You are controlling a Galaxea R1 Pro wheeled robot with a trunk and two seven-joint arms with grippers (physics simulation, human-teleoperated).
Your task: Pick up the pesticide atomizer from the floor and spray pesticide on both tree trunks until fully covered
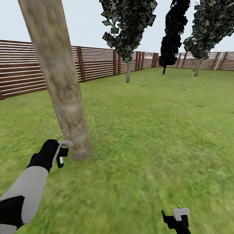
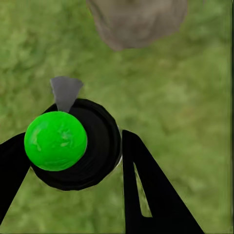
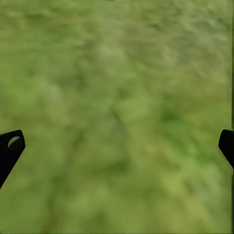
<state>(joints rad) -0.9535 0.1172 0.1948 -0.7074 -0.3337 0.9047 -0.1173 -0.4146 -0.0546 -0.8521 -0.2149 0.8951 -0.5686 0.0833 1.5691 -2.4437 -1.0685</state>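
Green lawn [image 1: 156, 130] is spreading across the garden, and a brown slat fence [image 1: 97, 63] is running along its far edge. Dark columnar trees [image 1: 128, 29] are standing well back near that fence. A thick, pale grey-brown trunk [image 1: 61, 84] is rising tilted from the grass close in front of the robot, and a faint cloud of whitish pesticide specks [image 1: 73, 127] is hanging on and just beside its lower bark.

The left arm is reaching toward the trunk's base, and the left gripper [image 1: 60, 152] is sitting just beside it. In the left wrist view its black fingers [image 2: 146, 190] are closing around the atomizer [image 2: 73, 146], a black round body with a bright green ball on top and a grey nozzle pointing toward the trunk foot [image 2: 136, 19].

The right gripper [image 1: 177, 219] is hanging low over bare grass, well apart from the trunk. Its fingertips [image 3: 12, 146] are sitting wide apart at the two edges of the right wrist view, holding nothing.
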